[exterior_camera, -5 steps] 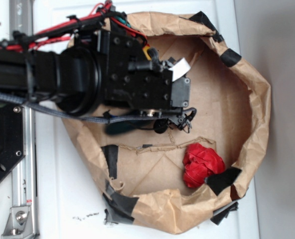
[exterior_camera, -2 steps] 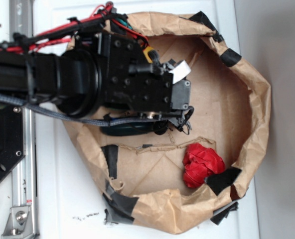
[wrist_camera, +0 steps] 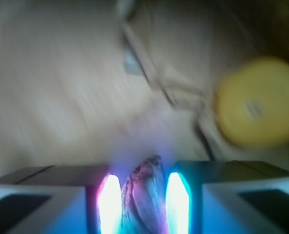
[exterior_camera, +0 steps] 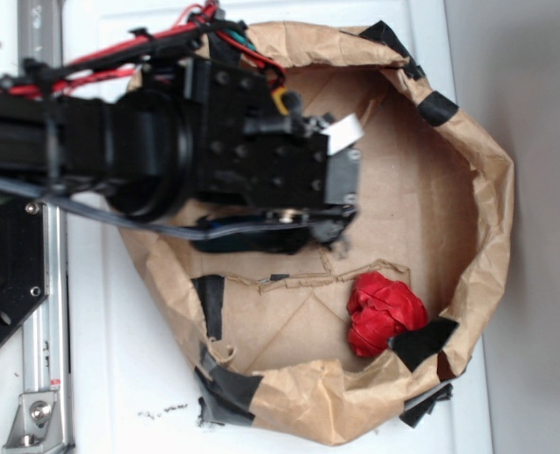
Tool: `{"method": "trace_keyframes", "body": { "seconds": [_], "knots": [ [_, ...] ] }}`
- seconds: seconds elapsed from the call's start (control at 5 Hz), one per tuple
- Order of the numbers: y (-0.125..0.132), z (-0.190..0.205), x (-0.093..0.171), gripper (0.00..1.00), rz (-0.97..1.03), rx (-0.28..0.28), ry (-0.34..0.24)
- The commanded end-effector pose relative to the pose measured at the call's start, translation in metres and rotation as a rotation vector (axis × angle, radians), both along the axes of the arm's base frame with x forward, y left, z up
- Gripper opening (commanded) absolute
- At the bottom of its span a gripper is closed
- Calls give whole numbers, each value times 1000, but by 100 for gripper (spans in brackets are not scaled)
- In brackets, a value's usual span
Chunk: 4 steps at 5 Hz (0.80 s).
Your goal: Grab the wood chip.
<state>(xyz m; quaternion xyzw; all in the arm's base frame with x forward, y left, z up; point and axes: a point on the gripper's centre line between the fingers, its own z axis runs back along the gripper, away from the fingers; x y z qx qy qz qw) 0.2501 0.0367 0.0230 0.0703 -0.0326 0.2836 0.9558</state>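
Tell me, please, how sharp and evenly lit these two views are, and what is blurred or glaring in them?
Wrist view: heavily motion-blurred; the yellow disc and paper floor are smeared, the tool pads glow bright blue-pink, and only the wood chip between them reads fairly clearly. Exterior view: mostly sharp and evenly lit, with slight blur on the arm's cable; the red crumpled ball and brown paper basin are crisp.
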Motion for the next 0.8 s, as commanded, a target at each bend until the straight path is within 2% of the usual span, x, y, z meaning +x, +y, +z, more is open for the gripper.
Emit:
{"method": "trace_keyframes", "body": {
  "seconds": [0.0,0.2,0.4,0.6],
  "knots": [
    [-10,114,12,0,-426,27,-237],
    [-15,164,14,0,-493,-4,-251],
    [-16,180,25,0,-517,-23,-238],
    [-14,166,34,46,-514,-2,-196]
  ]
}}
